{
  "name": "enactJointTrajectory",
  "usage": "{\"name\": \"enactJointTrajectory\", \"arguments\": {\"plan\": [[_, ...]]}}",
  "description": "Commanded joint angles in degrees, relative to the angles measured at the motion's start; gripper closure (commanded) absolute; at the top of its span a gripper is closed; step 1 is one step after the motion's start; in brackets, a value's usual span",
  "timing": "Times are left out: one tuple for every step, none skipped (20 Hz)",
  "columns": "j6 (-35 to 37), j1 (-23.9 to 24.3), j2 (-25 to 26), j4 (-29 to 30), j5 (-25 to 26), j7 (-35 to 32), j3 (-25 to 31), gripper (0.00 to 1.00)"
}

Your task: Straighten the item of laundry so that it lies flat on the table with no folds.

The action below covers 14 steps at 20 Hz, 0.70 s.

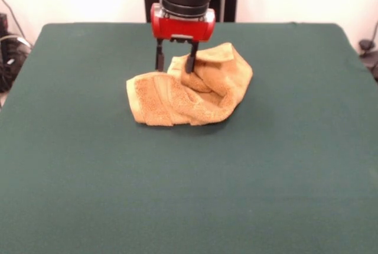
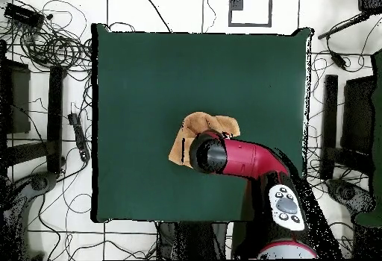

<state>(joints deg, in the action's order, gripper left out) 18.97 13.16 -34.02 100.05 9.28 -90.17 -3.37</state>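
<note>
The gripper (image 1: 175, 62) is hanging spread over the crumpled orange towel's (image 1: 189, 91) far edge, probably lining up to pinch a fold and flatten it across the green table (image 1: 189, 195).

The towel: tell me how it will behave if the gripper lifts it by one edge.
The towel lies bunched in soft folds on the table, so it is likely floppy and would drape. Its looped terry probably grips well. With the open gripper at one edge, it likely lifts unevenly.

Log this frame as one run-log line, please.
gripper: open, fingers down at towel's far edge | towel: crumpled, folded over itself, not flat | table: towel near centre | task: not done
</note>
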Motion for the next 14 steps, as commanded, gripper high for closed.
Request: {"name": "enactJointTrajectory", "arguments": {"plan": [[-4.72, -0.90, 4.85, 4.04, 1.54, -8.04, 4.29, 0.00], [-4.98, -0.77, 5.64, 3.77, 1.66, -7.80, 4.57, 0.00], [-5.70, -0.63, 6.46, 3.57, 1.52, -8.01, 4.82, 0.00], [-6.80, -0.65, 7.43, 3.31, 1.31, -8.58, 4.79, 0.00], [-8.06, -0.82, 8.55, 2.81, 1.07, -9.27, 4.57, 0.00], [-9.27, -0.92, 9.69, 2.30, 0.85, -9.83, 4.41, 0.00], [-10.37, -1.11, 10.73, 1.75, 0.52, -10.45, 4.12, 0.00], [-10.93, -1.46, 11.56, 1.26, 0.17, -10.96, 3.68, 0.00], [-11.25, -1.68, 12.15, 0.90, -0.06, -11.14, 3.42, 0.00], [-11.73, -1.74, 12.54, 0.71, -0.03, -10.90, 3.38, 0.00], [-12.39, -1.52, 12.92, 0.69, -0.14, -10.83, 3.66, 0.00], [-13.04, -1.29, 13.31, 0.67, -0.26, -10.76, 3.94, 0.00], [-13.99, -1.31, 13.66, 0.71, -0.47, -11.10, 3.84, 0.00], [-14.22, -1.22, 13.96, 0.63, -0.66, -11.07, 3.89, 0.00]]}}
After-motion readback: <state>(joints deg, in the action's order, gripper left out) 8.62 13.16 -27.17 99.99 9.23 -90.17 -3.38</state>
